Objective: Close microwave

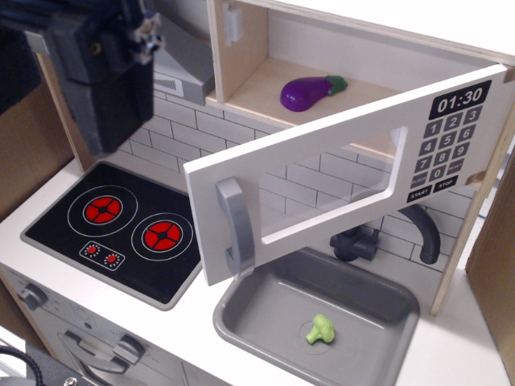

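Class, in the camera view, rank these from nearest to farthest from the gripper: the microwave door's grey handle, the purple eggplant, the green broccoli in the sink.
From the gripper, top left; its fingertips are visible.
1. Handle, centre; eggplant, upper shelf: too close to call.
2. Broccoli, sink, bottom right.

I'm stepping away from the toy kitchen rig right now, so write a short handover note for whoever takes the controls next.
Claw: the arm is at upper left above the stove; the claw's state can't be read from this view, and it appears to hold nothing.
Microwave door: swung wide open over the sink, hinged on the right, grey bar handle on its free left edge.
Inside: a purple eggplant.
Done: nothing visible yet.
Left: push the door shut.
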`<action>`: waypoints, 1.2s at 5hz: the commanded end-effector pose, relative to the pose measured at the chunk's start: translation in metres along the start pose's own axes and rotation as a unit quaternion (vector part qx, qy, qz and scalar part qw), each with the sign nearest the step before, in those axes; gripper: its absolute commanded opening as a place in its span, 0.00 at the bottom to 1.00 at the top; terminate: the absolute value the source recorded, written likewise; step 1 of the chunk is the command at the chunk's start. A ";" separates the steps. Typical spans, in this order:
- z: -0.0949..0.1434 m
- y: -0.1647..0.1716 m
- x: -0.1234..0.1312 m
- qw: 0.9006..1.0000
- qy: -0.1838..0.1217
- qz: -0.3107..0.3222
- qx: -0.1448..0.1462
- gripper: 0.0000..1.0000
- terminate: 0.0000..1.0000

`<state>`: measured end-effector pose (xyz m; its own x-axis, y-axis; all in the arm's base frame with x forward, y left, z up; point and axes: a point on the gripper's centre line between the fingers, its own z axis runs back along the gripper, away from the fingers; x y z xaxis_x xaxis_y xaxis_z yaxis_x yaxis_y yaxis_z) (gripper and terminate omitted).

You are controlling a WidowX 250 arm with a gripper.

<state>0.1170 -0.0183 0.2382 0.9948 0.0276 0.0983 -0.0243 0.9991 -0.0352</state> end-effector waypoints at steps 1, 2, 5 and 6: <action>0.000 0.000 0.000 1.000 0.000 0.000 0.000 1.00 0.00; -0.047 0.020 0.012 1.000 -0.013 0.020 0.018 1.00 0.00; -0.148 0.049 0.026 0.998 -0.012 0.054 0.031 1.00 0.00; -0.155 0.054 0.029 0.998 0.005 0.036 0.044 1.00 0.00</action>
<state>0.1531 0.0290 0.0773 0.9933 0.1028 0.0524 -0.1050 0.9936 0.0415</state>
